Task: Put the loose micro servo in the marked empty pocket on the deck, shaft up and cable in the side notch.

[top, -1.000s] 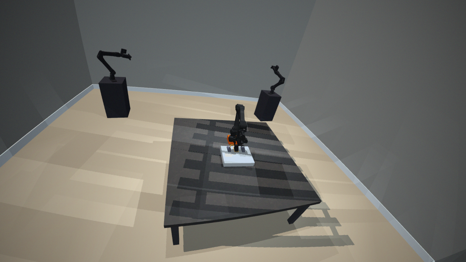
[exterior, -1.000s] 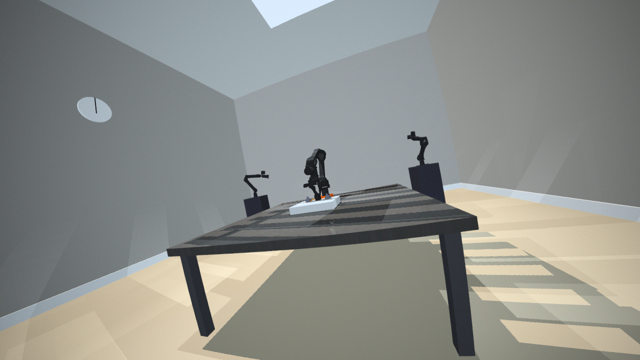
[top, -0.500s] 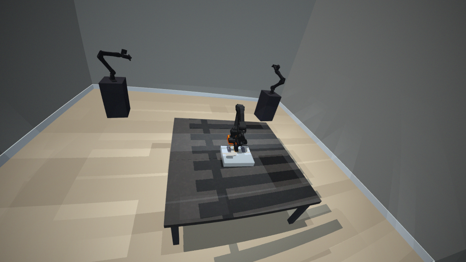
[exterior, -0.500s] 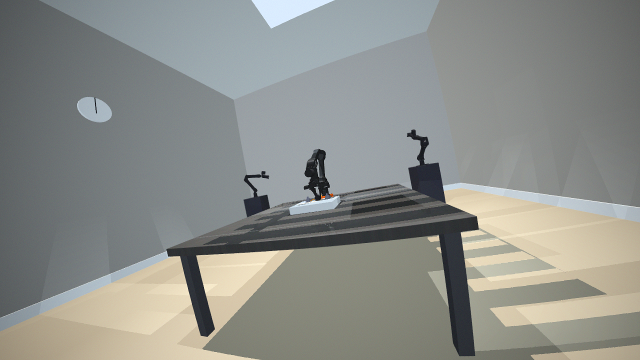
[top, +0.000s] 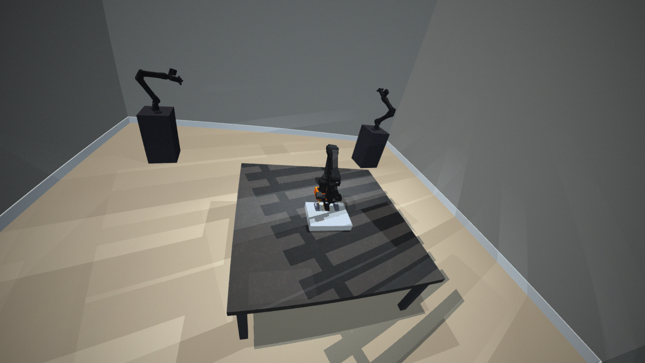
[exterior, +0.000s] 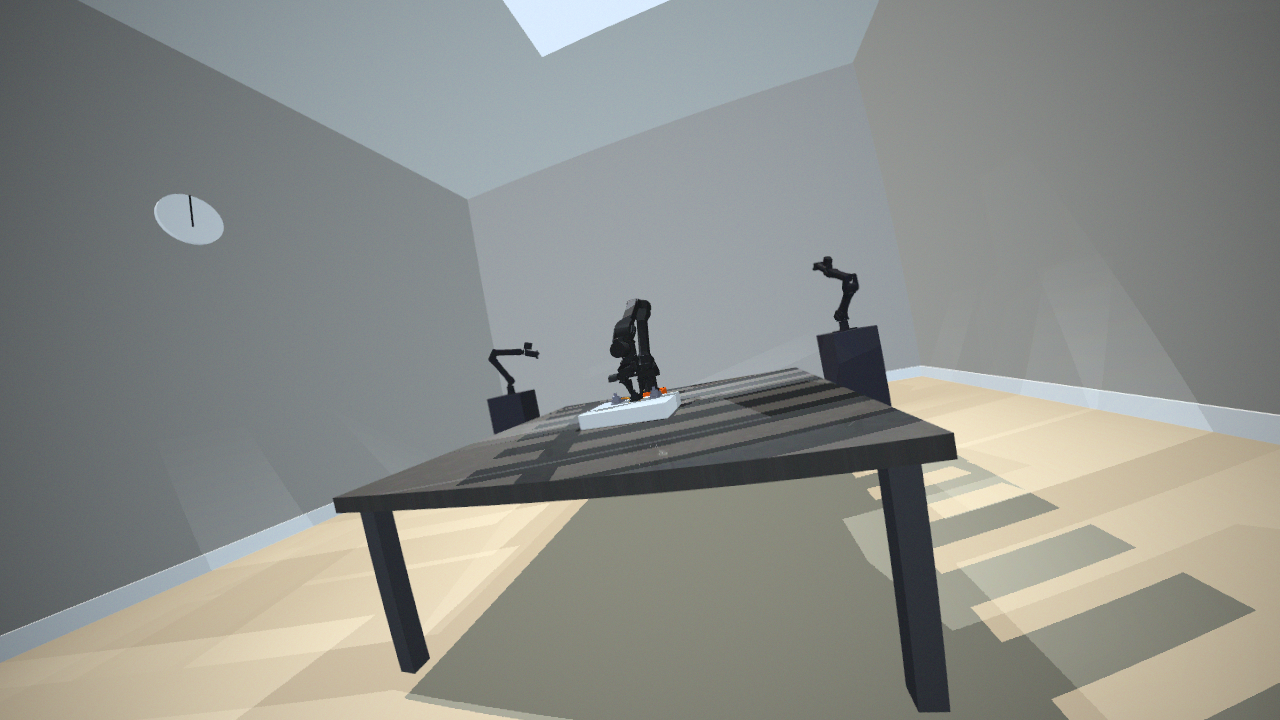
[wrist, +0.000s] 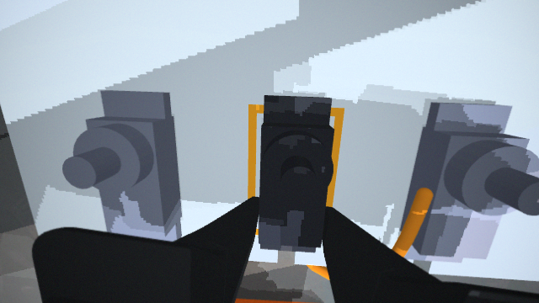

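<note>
My gripper (top: 327, 207) (exterior: 635, 396) (wrist: 290, 209) is shut on the dark loose micro servo (wrist: 295, 168), one finger on each side of its near part. The servo's output shaft points up toward the wrist camera. It is over the pocket's orange outline (wrist: 252, 160), which shows along both sides of it. The pocket itself is hidden, and I cannot tell whether the ears touch the white deck (top: 333, 221) (exterior: 630, 415) (wrist: 210, 164). An orange cable (wrist: 414, 219) shows on both sides of the right finger; its free end is beside the right mounted servo. The side notch is not clearly visible.
Grey mounted servos stand to the left (wrist: 135, 105) and right (wrist: 469, 119) of the held one. An orange object (top: 317, 191) (exterior: 663, 391) (wrist: 274, 300) is by the deck's back edge. The deck lies on the dark table (top: 270, 289) (exterior: 716, 456). Two more arms stand on pedestals beyond.
</note>
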